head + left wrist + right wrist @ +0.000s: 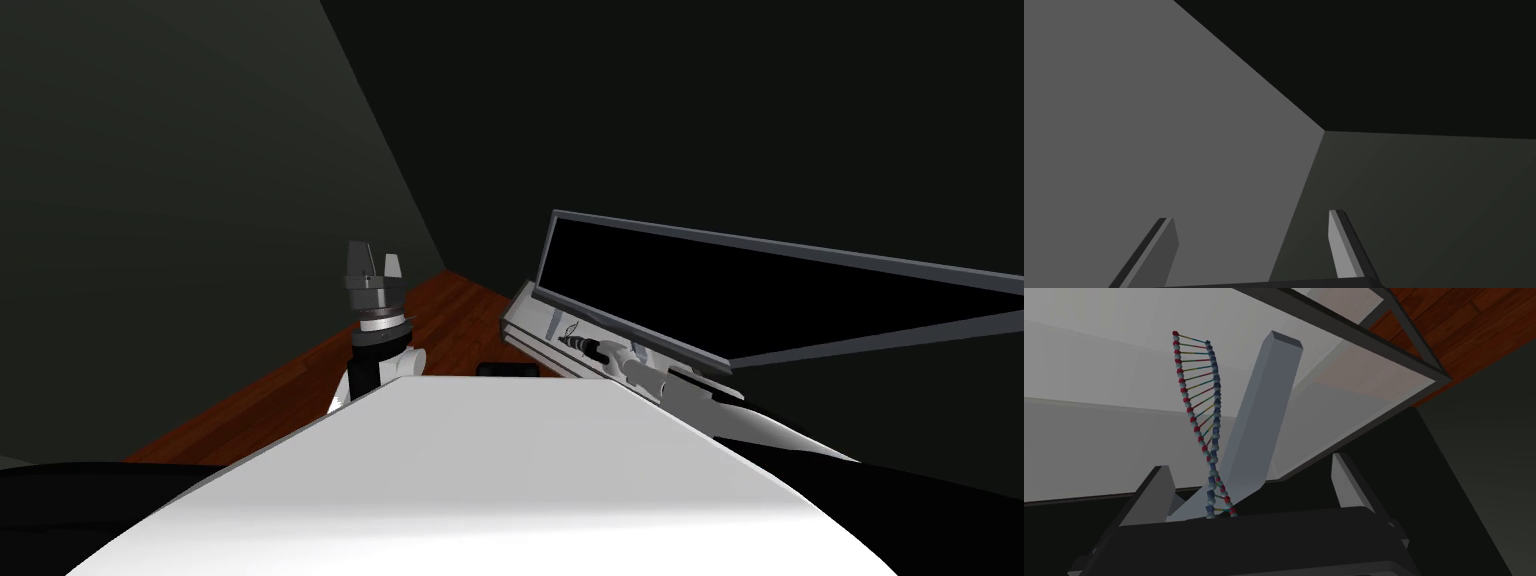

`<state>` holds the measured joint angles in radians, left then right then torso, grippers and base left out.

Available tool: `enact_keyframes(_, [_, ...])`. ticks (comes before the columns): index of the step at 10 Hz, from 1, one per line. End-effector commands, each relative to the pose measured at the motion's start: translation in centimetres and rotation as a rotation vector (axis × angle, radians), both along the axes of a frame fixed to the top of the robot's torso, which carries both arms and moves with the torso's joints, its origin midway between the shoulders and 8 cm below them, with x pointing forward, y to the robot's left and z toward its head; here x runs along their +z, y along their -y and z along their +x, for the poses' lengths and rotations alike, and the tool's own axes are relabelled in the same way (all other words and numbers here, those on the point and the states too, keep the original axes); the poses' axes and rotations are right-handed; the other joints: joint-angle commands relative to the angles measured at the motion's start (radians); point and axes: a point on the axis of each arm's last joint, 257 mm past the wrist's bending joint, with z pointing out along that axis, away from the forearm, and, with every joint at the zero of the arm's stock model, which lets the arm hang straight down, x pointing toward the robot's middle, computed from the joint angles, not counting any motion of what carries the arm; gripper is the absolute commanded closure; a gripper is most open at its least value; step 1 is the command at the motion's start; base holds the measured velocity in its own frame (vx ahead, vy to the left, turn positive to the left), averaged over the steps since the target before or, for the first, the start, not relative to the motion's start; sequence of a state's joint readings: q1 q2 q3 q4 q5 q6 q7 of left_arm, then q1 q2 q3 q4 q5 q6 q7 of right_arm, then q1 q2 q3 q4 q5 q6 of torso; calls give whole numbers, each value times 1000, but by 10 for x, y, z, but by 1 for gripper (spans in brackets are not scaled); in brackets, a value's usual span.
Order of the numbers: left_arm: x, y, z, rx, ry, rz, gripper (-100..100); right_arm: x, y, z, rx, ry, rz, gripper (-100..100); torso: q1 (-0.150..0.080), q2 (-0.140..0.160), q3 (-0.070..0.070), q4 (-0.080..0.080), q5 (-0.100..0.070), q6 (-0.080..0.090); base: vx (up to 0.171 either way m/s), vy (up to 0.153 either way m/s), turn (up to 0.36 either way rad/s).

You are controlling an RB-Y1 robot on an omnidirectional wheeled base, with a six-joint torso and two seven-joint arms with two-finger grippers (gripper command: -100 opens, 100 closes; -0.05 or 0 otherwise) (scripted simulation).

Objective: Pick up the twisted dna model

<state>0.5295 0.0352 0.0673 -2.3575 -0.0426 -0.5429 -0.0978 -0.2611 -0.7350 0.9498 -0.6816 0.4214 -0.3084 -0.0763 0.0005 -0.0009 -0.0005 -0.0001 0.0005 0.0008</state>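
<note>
Right tool [1250, 464] — 2 blades spread wide — flanks the beaded, twisted dna model [1199, 413]; left tool [1251, 216] wide too.

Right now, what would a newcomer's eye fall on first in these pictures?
The twisted DNA model of red and blue beads, with coloured rungs, rises between the right gripper's open jaws. Beside it leans a pale grey square bar. The left gripper points upward above the reddish-brown wooden floor, jaws open.

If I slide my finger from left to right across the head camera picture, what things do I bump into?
left gripper, held up with its fingers apart → twisted DNA model on the white shelf → right arm, reaching toward the model
</note>
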Motion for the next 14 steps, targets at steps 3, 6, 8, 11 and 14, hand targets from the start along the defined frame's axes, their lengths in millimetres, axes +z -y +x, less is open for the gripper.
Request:
enact_keyframes(3, [0, 0, 0, 0, 0, 0, 0, 1, 40, 0, -21, -17, -77, -100, 0, 0, 0, 0, 0, 0, 44, 16, 59])
enact_keyframes(6, [0, 0, 0, 0, 0, 0, 0, -4, 24, 3, -25, -11, -60, -100, 0, 0, 0, 0, 0, 0, 24, -5, 30])
enact_keyframes(8, [0, 0, 0, 0, 0, 0, 0, -12, 16, 0, -35, -11, -59, -100, -5, -1, -1, 0, -2, -1, 25, -74, 60])
enact_keyframes(11, [0, 0, 0, 0, 0, 0, 0, -15, 14, -1, -38, -12, -59, 100, -7, -6, -4, -2, -4, -2, 12, -30, 24])
enact_keyframes(14, [0, 0, 0, 0, 0, 0, 0, -15, 13, -1, -38, -12, -56, 100, -5, -5, -4, -2, -3, -2, 0, -2, -2])
